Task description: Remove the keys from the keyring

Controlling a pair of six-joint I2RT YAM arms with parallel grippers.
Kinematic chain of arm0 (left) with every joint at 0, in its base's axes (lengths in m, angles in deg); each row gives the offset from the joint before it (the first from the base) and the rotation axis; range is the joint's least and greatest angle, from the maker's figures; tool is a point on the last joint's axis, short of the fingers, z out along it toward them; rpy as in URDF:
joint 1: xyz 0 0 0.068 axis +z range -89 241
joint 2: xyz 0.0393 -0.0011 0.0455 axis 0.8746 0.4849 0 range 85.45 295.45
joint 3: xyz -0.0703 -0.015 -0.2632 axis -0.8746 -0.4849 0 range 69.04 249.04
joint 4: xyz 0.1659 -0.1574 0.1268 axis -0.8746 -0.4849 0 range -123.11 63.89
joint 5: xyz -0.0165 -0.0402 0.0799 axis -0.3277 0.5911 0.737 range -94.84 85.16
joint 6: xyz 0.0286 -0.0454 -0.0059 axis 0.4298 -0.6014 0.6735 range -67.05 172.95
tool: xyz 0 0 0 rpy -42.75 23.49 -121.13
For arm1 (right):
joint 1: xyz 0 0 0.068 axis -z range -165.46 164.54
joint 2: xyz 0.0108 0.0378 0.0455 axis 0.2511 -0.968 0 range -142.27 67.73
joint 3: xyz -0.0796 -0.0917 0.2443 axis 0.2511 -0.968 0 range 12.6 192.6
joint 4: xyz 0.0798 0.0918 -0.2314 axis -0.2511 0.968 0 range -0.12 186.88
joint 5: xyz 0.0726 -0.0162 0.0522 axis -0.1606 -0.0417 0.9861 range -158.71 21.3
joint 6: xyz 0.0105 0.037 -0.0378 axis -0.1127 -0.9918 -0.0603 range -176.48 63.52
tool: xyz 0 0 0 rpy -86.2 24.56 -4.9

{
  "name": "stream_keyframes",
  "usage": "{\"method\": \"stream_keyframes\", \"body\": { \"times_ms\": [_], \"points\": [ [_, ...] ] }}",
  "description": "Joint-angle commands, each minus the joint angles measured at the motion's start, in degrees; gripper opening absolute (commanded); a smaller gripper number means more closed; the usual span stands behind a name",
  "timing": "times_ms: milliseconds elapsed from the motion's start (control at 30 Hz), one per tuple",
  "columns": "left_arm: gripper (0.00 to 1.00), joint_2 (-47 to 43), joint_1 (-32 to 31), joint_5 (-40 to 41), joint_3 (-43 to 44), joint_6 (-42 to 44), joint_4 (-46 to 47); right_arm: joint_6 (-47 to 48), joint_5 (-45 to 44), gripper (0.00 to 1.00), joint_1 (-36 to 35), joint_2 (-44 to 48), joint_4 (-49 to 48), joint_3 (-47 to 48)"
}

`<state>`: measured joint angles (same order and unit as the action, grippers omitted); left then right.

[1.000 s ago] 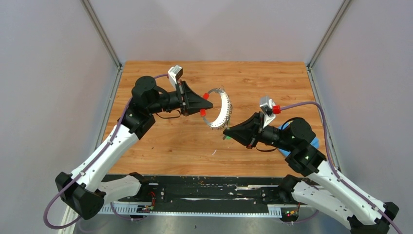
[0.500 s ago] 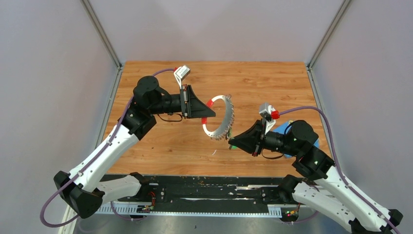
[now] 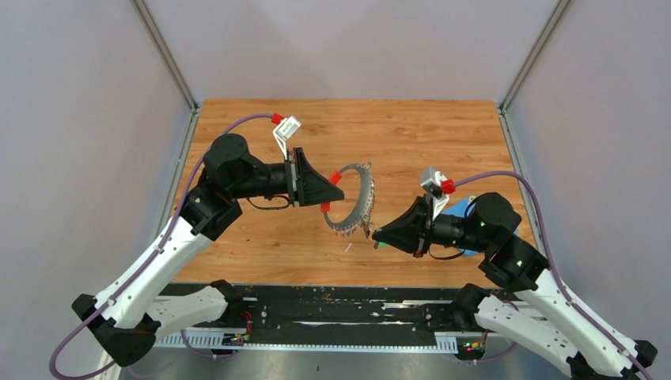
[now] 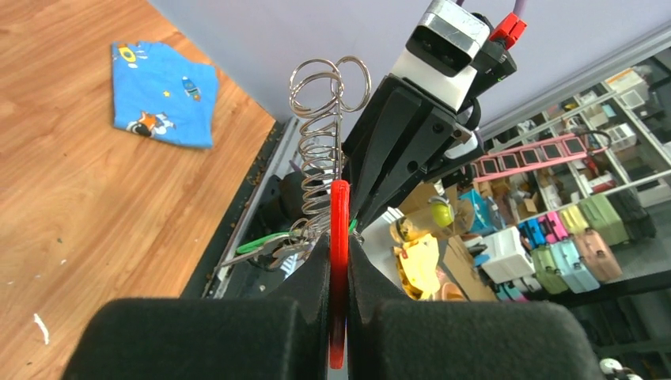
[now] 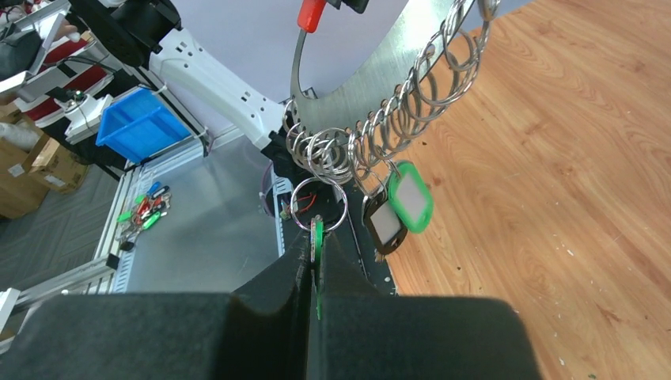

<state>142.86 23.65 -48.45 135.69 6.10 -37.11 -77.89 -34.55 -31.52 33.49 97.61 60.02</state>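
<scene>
The keyring (image 3: 358, 198) is a large thin silver ring held in the air over the table, its rim lined with small split rings. My left gripper (image 3: 335, 188) is shut on its red sleeve (image 4: 339, 229). My right gripper (image 3: 377, 234) is below the ring's near end, shut on a green key (image 5: 317, 236) that hangs from a small split ring (image 5: 318, 204). Two more keys hang beside it, one green-framed (image 5: 411, 196) and one dark-framed (image 5: 384, 224). In the left wrist view, a green key hangs beside my right gripper.
A blue cloth (image 4: 162, 95) lies on the wooden table at the right, partly under the right arm (image 3: 490, 229). A small white scrap (image 3: 346, 248) lies near the table's front. The black rail (image 3: 332, 313) runs along the near edge.
My left gripper has moved towards the near edge and the ring has tilted. My right gripper moved down and towards the near edge.
</scene>
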Motion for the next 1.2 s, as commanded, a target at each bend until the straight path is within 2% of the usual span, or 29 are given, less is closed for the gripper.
{"method": "stream_keyframes", "body": {
  "times_ms": [0,367,567,1167],
  "points": [
    [0.00,-2.42,-1.29,4.16,0.76,5.01,-0.41,0.92,3.53,0.01,-1.43,-0.37,1.48,2.12],
    [0.00,-6.44,-3.73,8.80,-1.93,11.00,2.15,2.35,3.91,0.01,-2.91,-2.23,2.96,3.08],
    [0.00,-8.79,-4.66,9.69,-4.24,12.55,8.06,2.66,3.93,0.01,-4.21,-2.54,2.02,2.00],
    [0.00,-7.21,-9.58,10.33,-3.27,21.66,6.06,5.47,-0.82,0.01,-7.88,-1.75,3.85,3.12]
  ]
}}
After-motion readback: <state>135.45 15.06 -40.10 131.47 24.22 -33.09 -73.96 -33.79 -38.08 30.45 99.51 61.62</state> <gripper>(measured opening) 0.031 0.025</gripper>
